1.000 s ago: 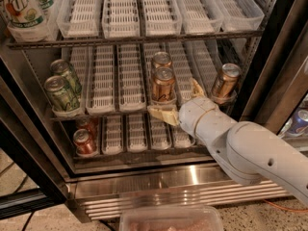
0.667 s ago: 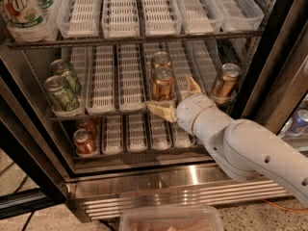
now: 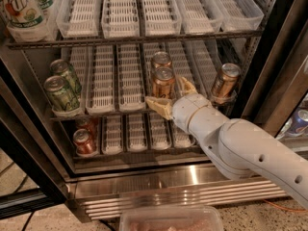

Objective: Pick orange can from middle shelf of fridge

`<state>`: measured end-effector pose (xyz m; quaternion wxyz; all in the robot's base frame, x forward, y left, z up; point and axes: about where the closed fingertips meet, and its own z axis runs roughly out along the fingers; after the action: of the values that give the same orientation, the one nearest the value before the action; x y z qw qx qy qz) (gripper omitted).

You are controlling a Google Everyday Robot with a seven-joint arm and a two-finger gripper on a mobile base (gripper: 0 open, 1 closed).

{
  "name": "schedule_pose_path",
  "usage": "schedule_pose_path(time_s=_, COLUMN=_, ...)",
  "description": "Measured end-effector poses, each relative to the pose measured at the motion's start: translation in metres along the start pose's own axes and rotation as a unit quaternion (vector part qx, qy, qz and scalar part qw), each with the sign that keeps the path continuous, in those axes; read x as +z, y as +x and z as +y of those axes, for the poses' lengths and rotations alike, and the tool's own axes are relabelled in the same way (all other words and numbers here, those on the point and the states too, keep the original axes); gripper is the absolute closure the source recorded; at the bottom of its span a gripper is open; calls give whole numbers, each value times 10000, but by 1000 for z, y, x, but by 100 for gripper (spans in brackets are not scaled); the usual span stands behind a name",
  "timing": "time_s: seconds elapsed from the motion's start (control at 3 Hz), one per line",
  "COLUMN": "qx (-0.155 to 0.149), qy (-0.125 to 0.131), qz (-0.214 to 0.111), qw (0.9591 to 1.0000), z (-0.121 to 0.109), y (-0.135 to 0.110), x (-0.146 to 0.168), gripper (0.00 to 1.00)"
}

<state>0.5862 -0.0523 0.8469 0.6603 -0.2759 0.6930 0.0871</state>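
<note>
The fridge point(image 3: 192, 176) stands open in the camera view. On its middle shelf point(image 3: 111, 96) two orange cans stand one behind the other in a centre lane, the front orange can point(image 3: 163, 81) at the shelf's front edge. A third orange can point(image 3: 224, 82) stands at the far right. My gripper point(image 3: 168, 93) is open, with one tan finger point(image 3: 158, 105) left of the front can's base and the other point(image 3: 187, 86) on its right. The fingers straddle the can's lower part; I cannot tell if they touch it.
Two green cans point(image 3: 61, 93) stand at the left of the middle shelf. Red cans point(image 3: 84, 142) sit on the lowest tier. A 7UP bottle point(image 3: 18, 8) stands on the top shelf at left. A pinkish container point(image 3: 171, 218) lies on the floor in front.
My gripper has moved slightly to the left, deeper into the fridge, so its open fingers now reach around the front orange can's base.
</note>
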Motion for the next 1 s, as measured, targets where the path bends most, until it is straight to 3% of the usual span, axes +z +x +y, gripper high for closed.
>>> schedule_pose_path(time_s=1.0, qx=-64, qy=399, qz=-92, qw=9991, z=-23, y=2, x=10, gripper=32)
